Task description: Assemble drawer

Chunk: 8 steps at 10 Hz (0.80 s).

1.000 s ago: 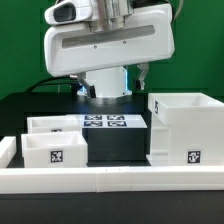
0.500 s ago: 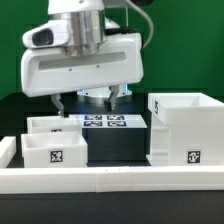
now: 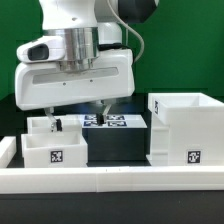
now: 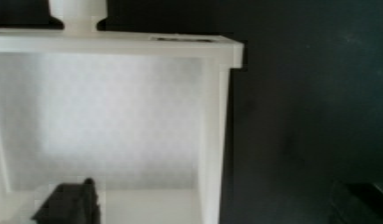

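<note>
The drawer's tall white housing (image 3: pixel 186 128) stands at the exterior view's right. Two small white trays sit at the left, one at the back (image 3: pixel 40 126) and one in front (image 3: pixel 55 152) with a tag on its face. My gripper (image 3: pixel 78 118) is open and low over the front tray. In the wrist view this tray (image 4: pixel 108 120) fills the left part of the frame, its knob (image 4: pixel 78 12) at the edge. My gripper (image 4: pixel 218 205) stands astride the tray's side wall (image 4: pixel 225 130): one dark finger (image 4: pixel 67 203) is inside the tray, the other outside over the black table.
The marker board (image 3: pixel 112 123) lies flat between the trays and the housing. A long low white rim wall (image 3: pixel 110 181) runs along the front. The table is black, with a green backdrop behind.
My gripper has moved down and to the exterior view's left, from above the marker board to over the front tray. The trays and housing have not moved.
</note>
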{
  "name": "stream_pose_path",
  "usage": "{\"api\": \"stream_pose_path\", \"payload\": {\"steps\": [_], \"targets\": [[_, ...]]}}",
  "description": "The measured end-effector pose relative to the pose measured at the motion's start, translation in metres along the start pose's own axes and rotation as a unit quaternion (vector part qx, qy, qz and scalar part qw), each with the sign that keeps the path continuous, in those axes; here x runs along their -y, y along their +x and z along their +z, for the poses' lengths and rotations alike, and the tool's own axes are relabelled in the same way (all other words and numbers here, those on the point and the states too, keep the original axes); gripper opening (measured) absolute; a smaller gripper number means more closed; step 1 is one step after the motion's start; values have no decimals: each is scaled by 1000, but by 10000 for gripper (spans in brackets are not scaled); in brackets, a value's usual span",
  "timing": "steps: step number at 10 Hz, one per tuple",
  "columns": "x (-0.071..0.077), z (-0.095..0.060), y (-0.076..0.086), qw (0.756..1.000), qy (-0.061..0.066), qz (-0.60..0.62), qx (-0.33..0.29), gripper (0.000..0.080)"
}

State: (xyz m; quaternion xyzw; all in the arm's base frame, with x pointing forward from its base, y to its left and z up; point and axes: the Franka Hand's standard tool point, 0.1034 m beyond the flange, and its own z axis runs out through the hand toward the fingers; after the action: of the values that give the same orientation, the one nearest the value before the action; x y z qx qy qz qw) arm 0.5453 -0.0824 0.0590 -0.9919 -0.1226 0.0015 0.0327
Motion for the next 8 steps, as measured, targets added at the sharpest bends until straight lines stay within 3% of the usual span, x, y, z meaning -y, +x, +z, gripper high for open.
{"api": "stream_pose_path", "payload": {"steps": [6, 8], "targets": [[-3, 44, -11, 1000, -17, -6, 4, 648], [-5, 51, -14, 1000, -21, -6, 4, 648]]}}
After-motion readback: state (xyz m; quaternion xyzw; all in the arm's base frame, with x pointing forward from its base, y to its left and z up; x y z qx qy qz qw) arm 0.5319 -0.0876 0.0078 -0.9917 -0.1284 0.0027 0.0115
